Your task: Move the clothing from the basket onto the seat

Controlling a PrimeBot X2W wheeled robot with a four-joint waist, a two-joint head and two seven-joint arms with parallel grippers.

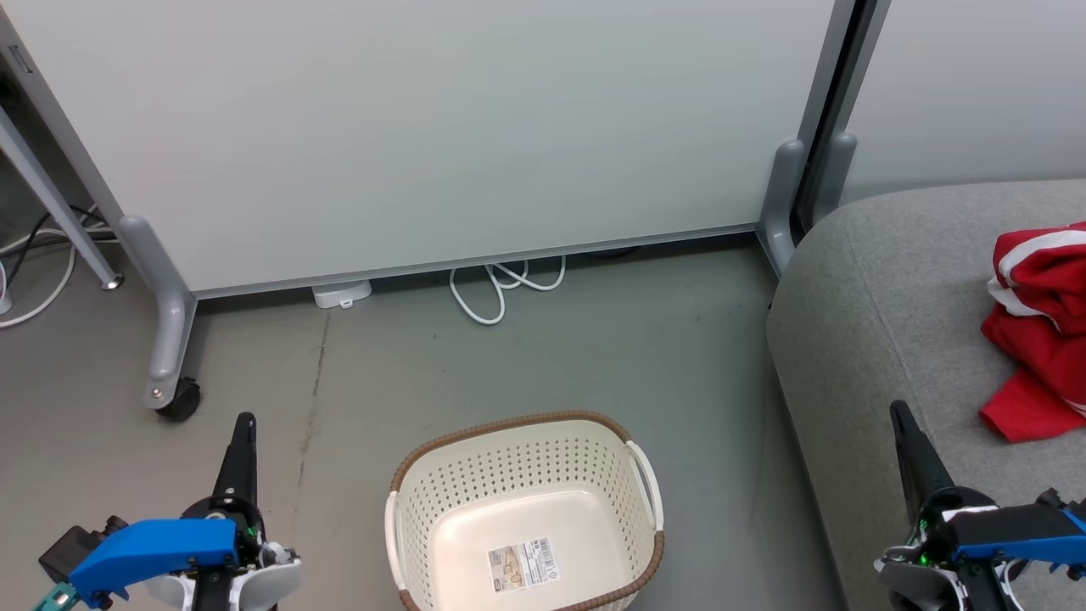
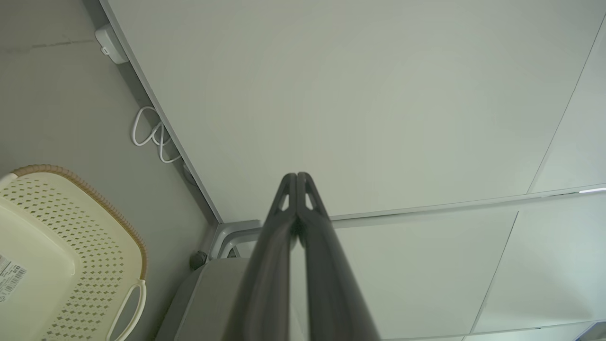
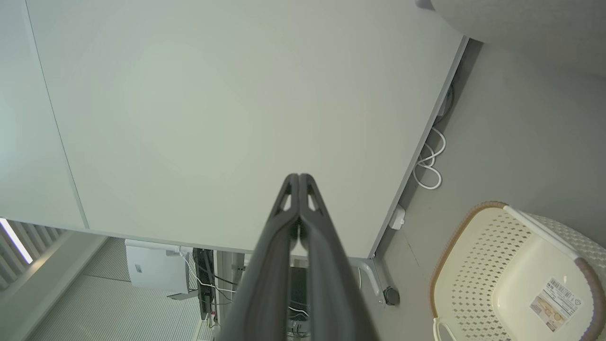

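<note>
The cream basket (image 1: 526,441) with its brown rim stands on the floor at the bottom centre, holding nothing but a barcode sticker (image 1: 523,565); it is also in the left wrist view (image 2: 71,265) and the right wrist view (image 3: 478,284). Red clothing (image 1: 1039,327) with white stripes lies crumpled on the grey seat (image 1: 882,322) at the right edge. My left gripper (image 1: 243,422) is shut and holds nothing, left of the basket. My right gripper (image 1: 898,412) is shut and holds nothing, over the seat's front part, left of the clothing. Both wrist views show the fingertips pressed together (image 2: 297,176) (image 3: 299,177).
A pale partition panel (image 1: 424,127) on grey wheeled feet (image 1: 174,395) stands behind the basket. A white cable loop (image 1: 501,293) and a small white box (image 1: 342,294) lie at its base. Table legs and cables sit at the far left (image 1: 51,229).
</note>
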